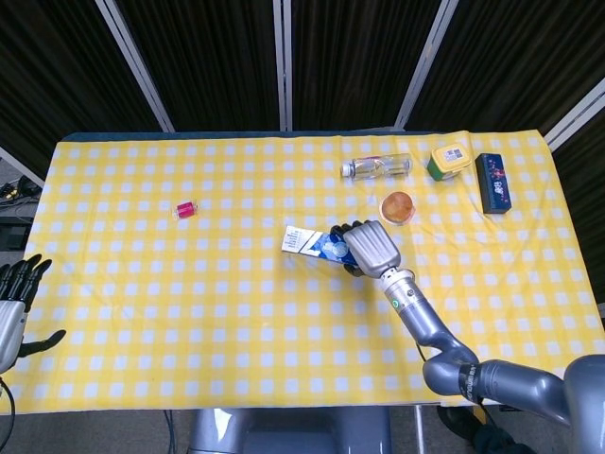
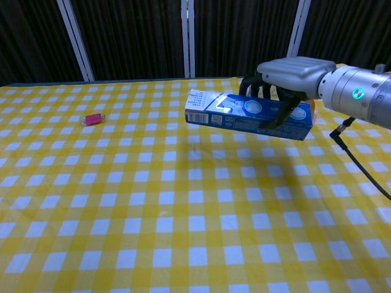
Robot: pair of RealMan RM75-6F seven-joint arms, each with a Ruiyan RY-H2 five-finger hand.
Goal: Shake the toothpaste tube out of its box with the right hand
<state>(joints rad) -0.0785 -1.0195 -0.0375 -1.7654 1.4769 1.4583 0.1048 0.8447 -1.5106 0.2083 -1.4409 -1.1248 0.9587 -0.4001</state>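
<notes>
- From the head view, we see the right hand wrapped over one end of the toothpaste box, gripping it from above so the free end points toward the middle of the counter; we judge this grasp leaves the far end free for the tube to slide out.
- The left hand hangs off the near left edge of the counter with its fingers apart, holding nothing.
- Along the far right lie a clear plastic bottle on its side, a green tub with a yellow lid, a dark blue box and a round orange-brown bun; a small pink item sits alone at far left.
- From the chest view, we see the toothpaste box lifted clear of the checked cloth, its shadow below, held roughly level.
- It is a long rectangular carton, glossy blue with a white printed end; no tube shows yet.
- The right hand is smooth grey metal with dark fingers curled round the carton.
</notes>
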